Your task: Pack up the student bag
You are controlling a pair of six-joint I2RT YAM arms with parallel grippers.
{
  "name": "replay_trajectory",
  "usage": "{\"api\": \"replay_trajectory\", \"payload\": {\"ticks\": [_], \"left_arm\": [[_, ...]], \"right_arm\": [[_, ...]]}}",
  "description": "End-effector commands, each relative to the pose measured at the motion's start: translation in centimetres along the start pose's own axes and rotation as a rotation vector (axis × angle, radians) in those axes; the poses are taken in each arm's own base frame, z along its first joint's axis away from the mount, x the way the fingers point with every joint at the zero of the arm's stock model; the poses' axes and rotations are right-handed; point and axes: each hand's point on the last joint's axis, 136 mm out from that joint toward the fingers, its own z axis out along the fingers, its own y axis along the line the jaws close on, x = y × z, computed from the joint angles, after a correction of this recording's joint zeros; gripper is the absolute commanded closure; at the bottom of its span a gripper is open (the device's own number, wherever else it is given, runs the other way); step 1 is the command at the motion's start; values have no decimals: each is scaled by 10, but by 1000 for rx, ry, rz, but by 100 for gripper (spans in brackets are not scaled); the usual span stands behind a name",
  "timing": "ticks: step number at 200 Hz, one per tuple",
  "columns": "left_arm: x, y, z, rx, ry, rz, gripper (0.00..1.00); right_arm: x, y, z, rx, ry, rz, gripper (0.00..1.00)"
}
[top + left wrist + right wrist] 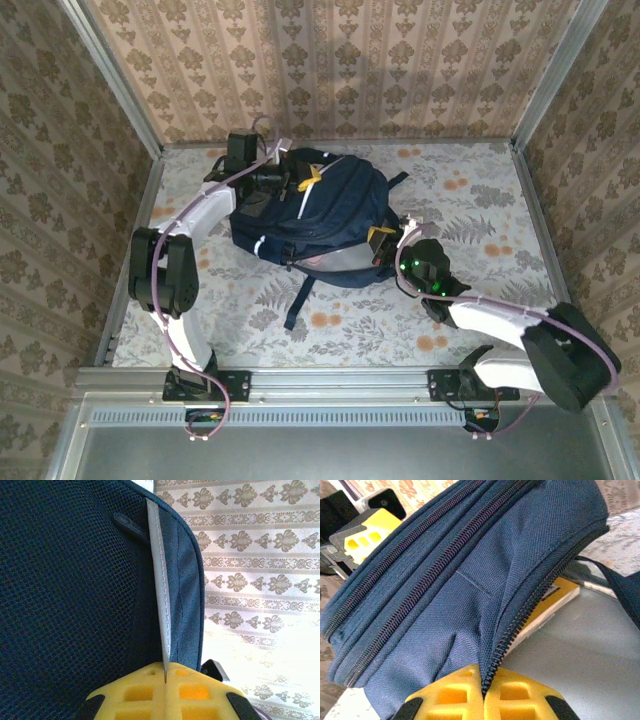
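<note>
The student bag (315,215) lies between the left gripper (165,674), clenched on its pale stripe (159,580), and the right gripper (484,679), pinching its open zipper edge (520,615), probably drawing the flap over the packed contents, so the next move is to release both grips.

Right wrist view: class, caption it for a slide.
Right gripper shut on the open zipper edge of the student bag, yellow book visible beneath.
</note>
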Motion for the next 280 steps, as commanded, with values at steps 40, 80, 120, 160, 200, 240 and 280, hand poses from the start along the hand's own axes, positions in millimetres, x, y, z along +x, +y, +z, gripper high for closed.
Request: {"api": "replay_trajectory", "payload": {"ticks": [40,80,120,160,200,240,280], "left_arm": [[-46,-22,-56,52,-208,73,100],[-60,-18,-73,74,-249,48,100],[-68,-36,-89,128,-282,53,100],[-59,-42,-83,115,-272,72,100],[-47,-19,-64,75,-235,46,100],[-20,3,-57,-133,-202,150,91],[24,43,-62,-325,-155,191,65]], "right_arm": [[-41,89,-2,-589,-69,-59,100],[-43,118,-13,-766,0,-107,100],[-41,125,-16,-828,50,-110,100],[-32,67,17,-459,75,-60,52],[-33,25,-7,-168,69,-69,44],[-7,-4,-36,21,169,-79,49],[18,1,-47,70,305,-199,58]]}}
